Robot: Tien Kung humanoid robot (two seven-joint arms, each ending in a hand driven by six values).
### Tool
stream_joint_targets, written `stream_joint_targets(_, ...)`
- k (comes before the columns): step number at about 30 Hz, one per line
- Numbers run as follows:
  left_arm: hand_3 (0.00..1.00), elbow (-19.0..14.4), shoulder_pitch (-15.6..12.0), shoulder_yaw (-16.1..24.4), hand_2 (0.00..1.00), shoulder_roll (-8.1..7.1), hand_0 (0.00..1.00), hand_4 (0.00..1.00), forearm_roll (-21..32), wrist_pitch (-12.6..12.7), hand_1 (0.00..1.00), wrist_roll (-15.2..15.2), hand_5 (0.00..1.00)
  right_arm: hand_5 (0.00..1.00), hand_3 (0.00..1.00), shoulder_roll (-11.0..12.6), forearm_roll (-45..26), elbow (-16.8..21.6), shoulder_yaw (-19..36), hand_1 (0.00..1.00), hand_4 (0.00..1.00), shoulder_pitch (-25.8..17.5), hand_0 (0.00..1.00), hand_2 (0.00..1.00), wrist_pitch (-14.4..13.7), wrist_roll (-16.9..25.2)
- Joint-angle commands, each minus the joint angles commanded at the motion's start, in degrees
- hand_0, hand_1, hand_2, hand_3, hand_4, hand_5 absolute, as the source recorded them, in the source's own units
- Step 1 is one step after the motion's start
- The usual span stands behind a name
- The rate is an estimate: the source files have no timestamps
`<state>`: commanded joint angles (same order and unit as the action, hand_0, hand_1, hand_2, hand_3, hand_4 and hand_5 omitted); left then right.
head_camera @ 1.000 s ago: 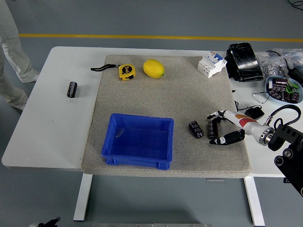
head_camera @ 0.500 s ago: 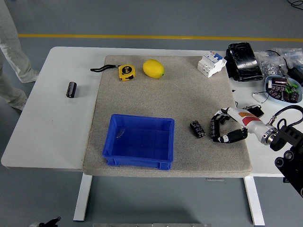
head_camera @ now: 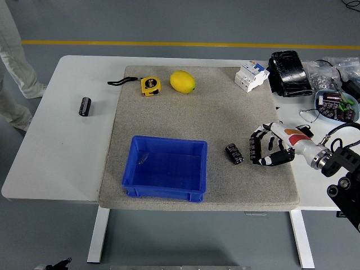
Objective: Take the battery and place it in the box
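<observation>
A black battery (head_camera: 234, 153) lies on the grey mat (head_camera: 197, 112), just right of the blue box (head_camera: 165, 167), which is empty. My right hand (head_camera: 260, 151) comes in from the right edge and hovers a short way right of this battery, not touching it. Its fingers (head_camera: 254, 147) are curled nearly closed and hold nothing. A second black battery (head_camera: 85, 106) lies on the bare white table at the far left. My left arm is out of view except for its fingertips at the bottom edge, at the left.
A yellow tape measure (head_camera: 149, 85), a lemon (head_camera: 182, 81) and a white circuit breaker (head_camera: 251, 75) lie along the mat's far edge. Black gear (head_camera: 289, 73), a bowl of parts (head_camera: 336, 106) and cables crowd the right end. A person's leg (head_camera: 14, 62) stands at the far left.
My right hand has drawn back slightly to the right and lifted a little, with its fingers turned more upright. The battery beside it has not moved.
</observation>
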<state>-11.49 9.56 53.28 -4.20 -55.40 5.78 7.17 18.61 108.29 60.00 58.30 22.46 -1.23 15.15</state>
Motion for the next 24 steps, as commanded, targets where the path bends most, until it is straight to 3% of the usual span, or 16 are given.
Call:
stream_joint_targets(1, 0.624, 0.0, 0.0, 0.1, 0.802, 0.01, 0.738, 0.711, 0.0, 0.0, 0.769, 0.0, 0.603, 0.025, 0.386, 0.0, 0.0, 0.6, 0.3, 0.305, 0.709, 0.2, 0.160, 0.369, 0.0, 0.0)
stream_joint_targets(11, 0.625, 0.0, -0.1, 0.2, 0.801, -0.14, 0.755, 0.711, -0.1, 0.0, 0.769, 0.0, 0.601, 0.025, 0.387, -0.1, -1.0, 8.4, -0.4, 0.306, 0.711, 3.2, 0.159, 0.367, 0.9, -0.9)
stream_joint_targets(18, 0.625, 0.1, 0.0, 0.8, 0.801, -0.16, 0.761, 0.711, -0.6, 0.1, 0.770, 0.0, 0.602, 0.029, 0.391, -1.9, 0.7, 15.0, -5.5, 0.310, 0.718, 6.0, 0.159, 0.371, 2.9, -1.5)
stream_joint_targets(24, 0.625, -0.1, 0.2, 1.0, 0.801, -0.40, 0.777, 0.711, -1.3, -0.1, 0.769, 0.3, 0.603, 0.037, 0.398, -3.4, 2.0, 17.5, -13.1, 0.316, 0.719, 9.7, 0.160, 0.374, 4.8, -1.7)
